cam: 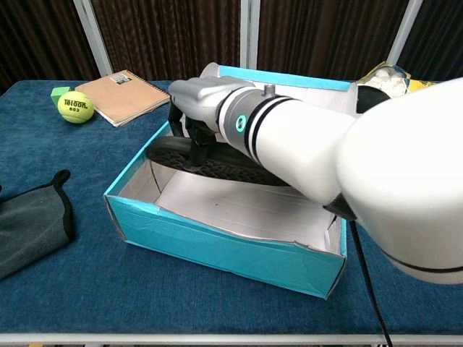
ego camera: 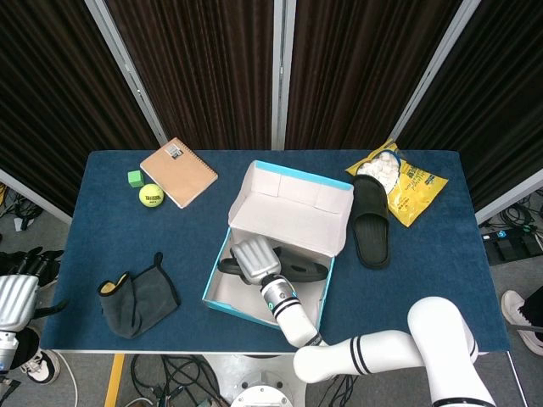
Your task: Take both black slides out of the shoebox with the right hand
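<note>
Head view, from above: blue bench with an open turquoise shoebox at centre. Right hand inside the box, grasping a black slide lifted over the white lining. Second black slide lying on the bench right of the box, touching a yellow snack bag. Notebook, tennis ball, green cube at far left; grey cloth near left. Left hand hanging off the bench edge; state unclear.

Chest view: right hand fingers clamped on the slide, raised clear of the box floor, level with the shoebox rim.
</note>
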Robot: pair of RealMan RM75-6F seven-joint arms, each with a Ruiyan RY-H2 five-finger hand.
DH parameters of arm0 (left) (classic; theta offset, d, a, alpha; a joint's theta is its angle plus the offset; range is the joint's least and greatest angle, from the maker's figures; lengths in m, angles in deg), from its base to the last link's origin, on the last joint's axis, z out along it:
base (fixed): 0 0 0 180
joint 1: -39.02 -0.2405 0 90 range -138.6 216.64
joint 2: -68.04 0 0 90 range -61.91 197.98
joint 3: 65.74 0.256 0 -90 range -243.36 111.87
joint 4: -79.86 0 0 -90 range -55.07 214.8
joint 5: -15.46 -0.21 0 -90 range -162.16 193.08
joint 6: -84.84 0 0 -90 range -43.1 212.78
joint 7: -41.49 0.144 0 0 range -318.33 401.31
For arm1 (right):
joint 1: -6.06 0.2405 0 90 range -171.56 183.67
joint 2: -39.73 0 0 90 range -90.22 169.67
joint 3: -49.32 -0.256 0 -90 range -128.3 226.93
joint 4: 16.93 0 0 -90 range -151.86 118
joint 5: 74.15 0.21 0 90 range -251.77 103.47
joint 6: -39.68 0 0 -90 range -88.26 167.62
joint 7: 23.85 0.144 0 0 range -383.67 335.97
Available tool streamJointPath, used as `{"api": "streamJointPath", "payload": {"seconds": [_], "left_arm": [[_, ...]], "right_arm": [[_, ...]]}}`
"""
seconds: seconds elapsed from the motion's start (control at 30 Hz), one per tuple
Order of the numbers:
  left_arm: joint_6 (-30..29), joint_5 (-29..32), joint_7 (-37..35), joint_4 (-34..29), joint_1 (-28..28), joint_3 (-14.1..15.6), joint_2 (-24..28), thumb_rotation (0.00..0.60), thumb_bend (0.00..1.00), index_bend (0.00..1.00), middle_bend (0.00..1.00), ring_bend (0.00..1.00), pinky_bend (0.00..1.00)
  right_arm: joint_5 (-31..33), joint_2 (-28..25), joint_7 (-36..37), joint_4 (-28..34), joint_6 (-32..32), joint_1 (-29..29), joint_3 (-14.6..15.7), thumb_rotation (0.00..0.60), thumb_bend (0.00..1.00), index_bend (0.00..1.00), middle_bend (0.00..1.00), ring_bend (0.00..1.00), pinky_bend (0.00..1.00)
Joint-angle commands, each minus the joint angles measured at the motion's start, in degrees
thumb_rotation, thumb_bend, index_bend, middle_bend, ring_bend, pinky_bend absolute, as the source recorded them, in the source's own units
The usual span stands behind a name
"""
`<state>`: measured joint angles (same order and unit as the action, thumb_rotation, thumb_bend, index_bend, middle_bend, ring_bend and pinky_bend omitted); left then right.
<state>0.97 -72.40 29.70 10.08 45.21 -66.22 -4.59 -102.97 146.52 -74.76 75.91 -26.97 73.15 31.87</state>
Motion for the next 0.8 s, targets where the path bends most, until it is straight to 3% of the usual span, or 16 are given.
{"api": "streamJointPath", "payload": {"seconds": [0.03,0.37,0.6,0.8], "left_arm": [[0.1,-0.2,0.4,-0.4,0.1,0.1,0.0,0.6,0.0,0.16,0.19,0.1,0.32],[0.2,-0.5,2.5,-2.2,0.5,0.0,0.4,0.6,0.0,0.16,0.19,0.1,0.32],[0.1,-0.6,3.5,-3.3,0.8,-0.1,0.5,0.6,0.0,0.16,0.19,0.1,0.32],[0.0,-0.7,4.1,-3.9,0.9,-0.2,0.7,0.6,0.0,0.16,0.19,0.1,0.32]], "right_arm": [[-4.4,-2.6,4.5,3.2,-0.6,-2.7,0.2,0.6,0.35,0.82,0.7,0.59,0.76],[-22.0,-5.9,20.5,5.7,-2.2,-9.1,0.5,0.6,0.36,0.82,0.7,0.59,0.76],[-34.3,-8.0,31.1,7.6,-5.3,-12.3,-1.3,0.6,0.36,0.82,0.7,0.59,0.76],[-44.5,-10.4,35.8,6.9,-9.9,-13.8,-3.3,0.6,0.36,0.82,0.7,0.59,0.76]]}}
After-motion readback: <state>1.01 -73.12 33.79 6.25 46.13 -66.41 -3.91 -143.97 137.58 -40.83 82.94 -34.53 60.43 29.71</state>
